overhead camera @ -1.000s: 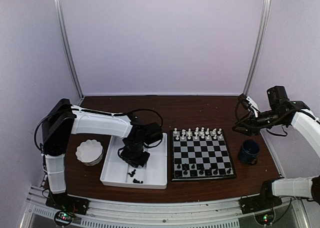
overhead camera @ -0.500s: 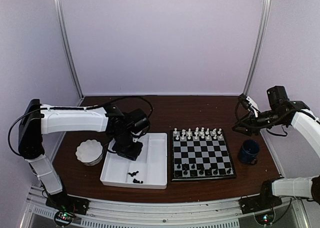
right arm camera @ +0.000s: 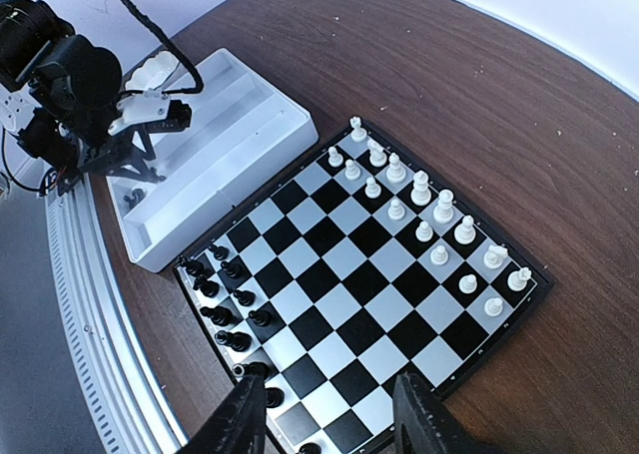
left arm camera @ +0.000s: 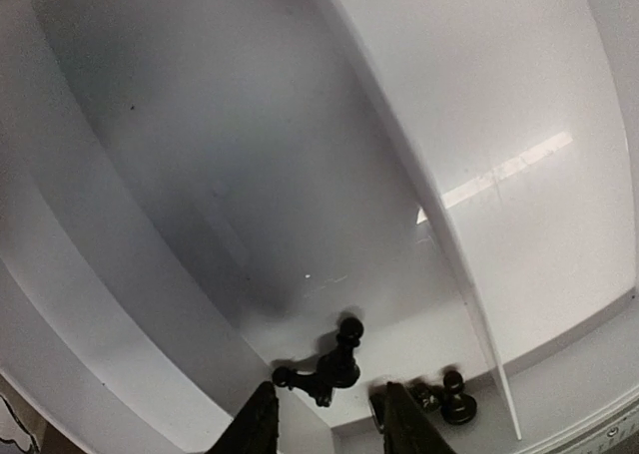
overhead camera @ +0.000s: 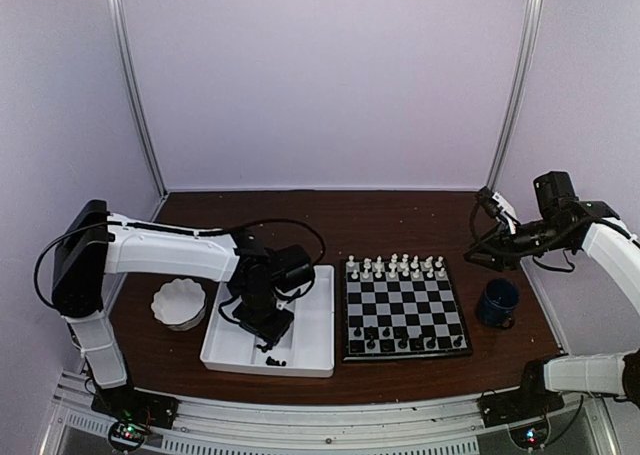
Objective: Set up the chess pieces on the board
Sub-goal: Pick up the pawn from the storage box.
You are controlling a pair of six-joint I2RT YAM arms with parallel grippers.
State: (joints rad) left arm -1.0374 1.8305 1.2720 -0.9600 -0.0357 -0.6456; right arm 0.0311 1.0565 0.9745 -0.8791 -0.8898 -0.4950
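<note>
The board [overhead camera: 405,305] lies right of the white tray [overhead camera: 315,327]. White chess pieces [overhead camera: 395,267] fill its far rows and black ones [overhead camera: 402,341] stand along its near rows. A few black pieces [overhead camera: 270,355] lie in the tray's near end. My left gripper [overhead camera: 262,321] hangs low over them. In the left wrist view two black pieces [left arm camera: 334,364] lie just beyond its open fingertips [left arm camera: 258,424], with more black pieces [left arm camera: 446,395] to the right. My right gripper [overhead camera: 486,237] is raised at the right edge, open and empty [right arm camera: 334,429], looking down at the board [right arm camera: 369,264].
A white scalloped bowl [overhead camera: 179,303] sits left of the tray. A dark blue mug [overhead camera: 497,302] stands right of the board. The tray's divider wall [left arm camera: 449,225] runs past the left gripper. Metal frame posts stand at the back corners.
My left gripper has swung to the tray's far left and come back toward the near end, and its jaws have opened. The right arm has stayed still.
</note>
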